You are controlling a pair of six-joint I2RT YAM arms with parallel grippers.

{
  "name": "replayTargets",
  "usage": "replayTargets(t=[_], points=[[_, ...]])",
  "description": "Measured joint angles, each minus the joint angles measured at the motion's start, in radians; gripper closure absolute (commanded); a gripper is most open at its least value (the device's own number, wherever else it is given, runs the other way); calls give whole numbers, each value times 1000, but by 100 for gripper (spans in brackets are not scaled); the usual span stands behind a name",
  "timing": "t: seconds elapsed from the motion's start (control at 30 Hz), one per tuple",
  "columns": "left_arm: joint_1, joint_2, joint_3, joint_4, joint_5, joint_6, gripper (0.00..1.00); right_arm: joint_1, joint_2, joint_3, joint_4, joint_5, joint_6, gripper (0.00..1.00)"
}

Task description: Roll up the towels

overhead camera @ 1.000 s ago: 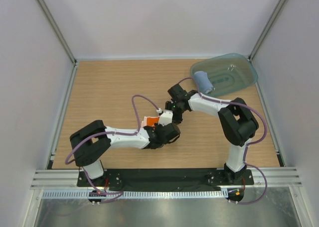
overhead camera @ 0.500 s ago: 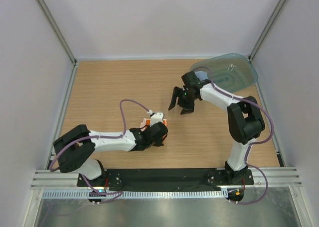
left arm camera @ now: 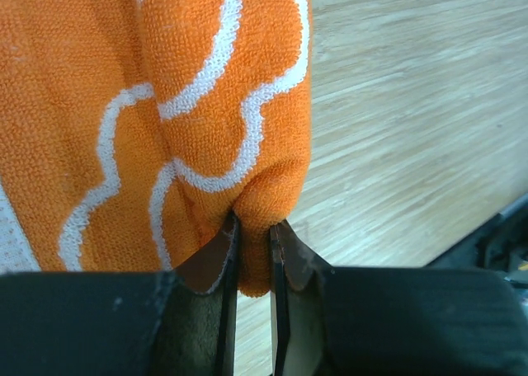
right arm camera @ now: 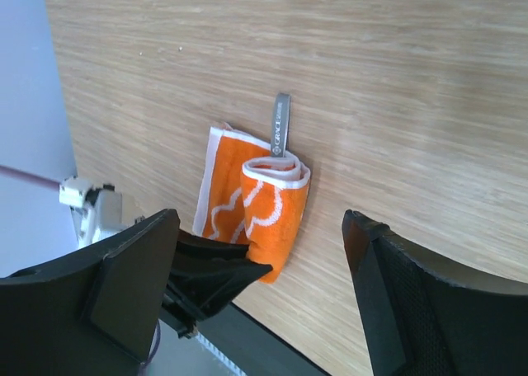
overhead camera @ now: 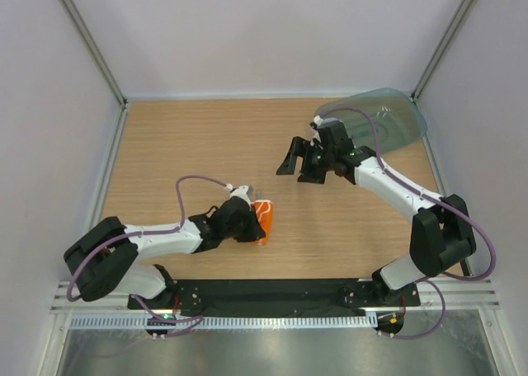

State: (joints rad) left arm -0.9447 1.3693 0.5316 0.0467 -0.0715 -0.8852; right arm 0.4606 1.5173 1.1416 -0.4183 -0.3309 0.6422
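An orange towel with white lines [overhead camera: 264, 218] lies partly rolled on the wooden table [overhead camera: 181, 145], near the front centre. My left gripper [overhead camera: 253, 222] is shut on a fold at its near end; in the left wrist view the jaws [left arm camera: 254, 252] pinch the orange cloth [left arm camera: 165, 104]. In the right wrist view the roll [right arm camera: 272, 207] shows a grey loop tag. My right gripper [overhead camera: 295, 163] hangs open above the table, apart from the towel, its wide jaws [right arm camera: 260, 218] empty. The light blue towel is hidden.
A translucent teal tray [overhead camera: 388, 112] sits at the back right corner, partly behind my right arm. Walls with metal rails enclose the table on the left, back and right. The black mounting bar [overhead camera: 272, 289] runs along the near edge.
My right gripper opened, let go of the towel and moved up and back towards the tray. My left gripper kept hold of the towel.
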Motion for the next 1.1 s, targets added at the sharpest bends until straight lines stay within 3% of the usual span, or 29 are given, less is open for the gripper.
replayTargets(t=[0.27, 0.63, 1.0, 1.1], points=[[143, -56, -133, 170, 214, -64, 100, 0, -38, -238, 185, -79, 68, 12], [257, -54, -223, 324, 377, -158, 100, 11, -53, -433, 429, -148, 183, 17], [318, 14, -251, 446, 485, -214, 100, 173, 117, -493, 691, -161, 253, 31], [319, 16, -251, 451, 491, -215, 100, 200, 183, -493, 760, -174, 282, 40]])
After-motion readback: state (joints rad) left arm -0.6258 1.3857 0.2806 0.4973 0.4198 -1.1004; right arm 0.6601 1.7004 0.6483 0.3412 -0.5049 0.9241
